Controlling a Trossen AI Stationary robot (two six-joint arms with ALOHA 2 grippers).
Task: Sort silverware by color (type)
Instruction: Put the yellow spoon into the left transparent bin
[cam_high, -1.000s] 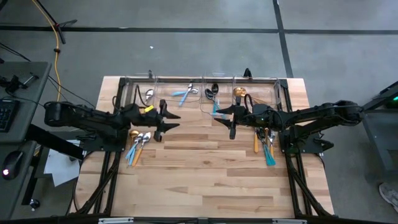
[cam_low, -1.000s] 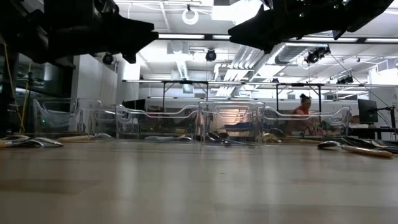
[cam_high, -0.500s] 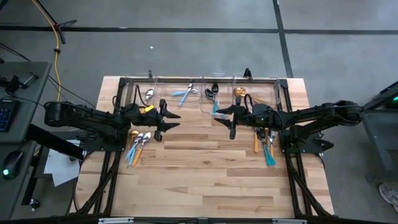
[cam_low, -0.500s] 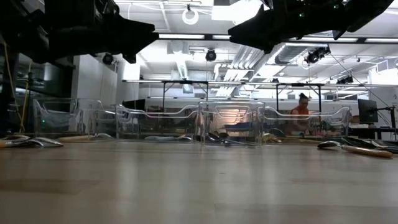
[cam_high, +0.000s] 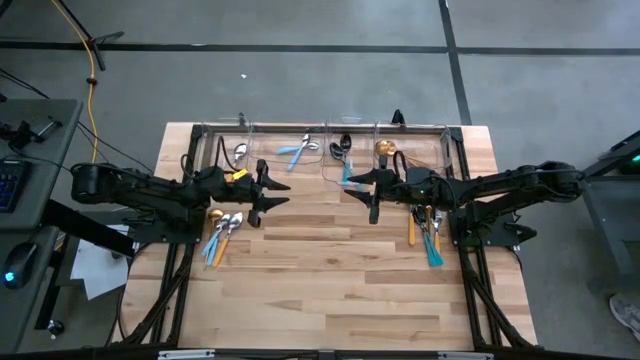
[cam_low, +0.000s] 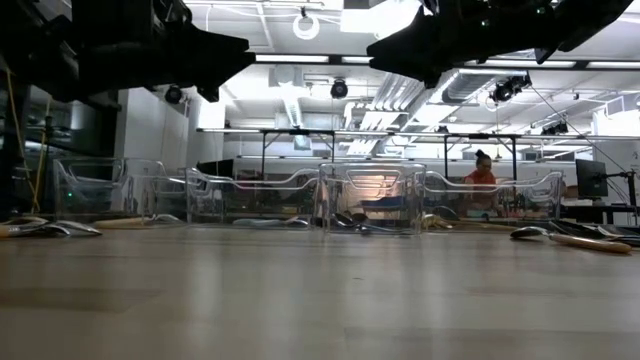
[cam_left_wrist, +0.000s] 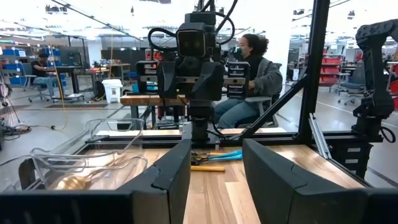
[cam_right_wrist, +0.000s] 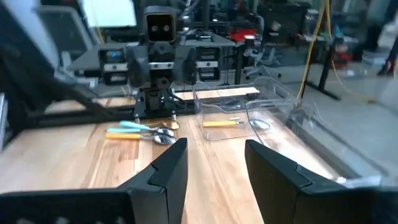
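Left hand (cam_high: 278, 190) and right hand (cam_high: 358, 188) open, empty, hovering mid-bench (cam_high: 330, 270), facing each other. Silverware: cluster left (cam_high: 222, 234), cluster right (cam_high: 428, 232), rest in clear bins (cam_high: 325, 150) along far edge. Person (cam_low: 482, 178) seated in background.

The desk (cam_high: 330, 270) is pale wood in butcher-block strips, framed in black. Both arms and pincers are black; the left arm carries a yellow tag (cam_high: 238, 176). The bins (cam_high: 320, 140) along the far edge are clear plastic. One holds a light-blue-handled piece (cam_high: 296, 150), another an all-gold spoon (cam_high: 384, 148). On the left lie spoons (cam_high: 222, 232) with silver and gold heads, light-blue and orange handles. On the right lie orange- and light-blue-handled pieces (cam_high: 428, 236). The floor is grey with dark lines; a yellow cable (cam_high: 90, 70) crosses it.
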